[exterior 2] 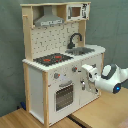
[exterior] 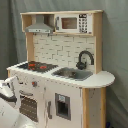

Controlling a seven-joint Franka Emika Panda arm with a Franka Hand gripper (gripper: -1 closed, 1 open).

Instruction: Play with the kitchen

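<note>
The kitchen (exterior: 75,50) is a tall toy of pale wood and white panels, shown in both exterior views. On its counter lie a black stovetop (exterior 2: 52,59) with red burners, a sink (exterior 2: 82,51) and a black faucet (exterior 2: 75,39). A grey hood (exterior: 39,26) and a small microwave (exterior: 75,23) sit on top. In the second exterior view my gripper (exterior 2: 86,77) is held in the air well in front of the white front, just right of a knob (exterior 2: 74,69) and the oven door (exterior 2: 64,95). In the first exterior view the gripper (exterior: 11,86) shows at the lower left.
A grey curtain (exterior 2: 12,50) hangs behind the kitchen. The kitchen stands on a wooden table (exterior 2: 15,120). A lower cabinet door with a dark panel (exterior: 63,106) lies right of the oven. My white arm (exterior 2: 111,80) reaches in from the second exterior view's right.
</note>
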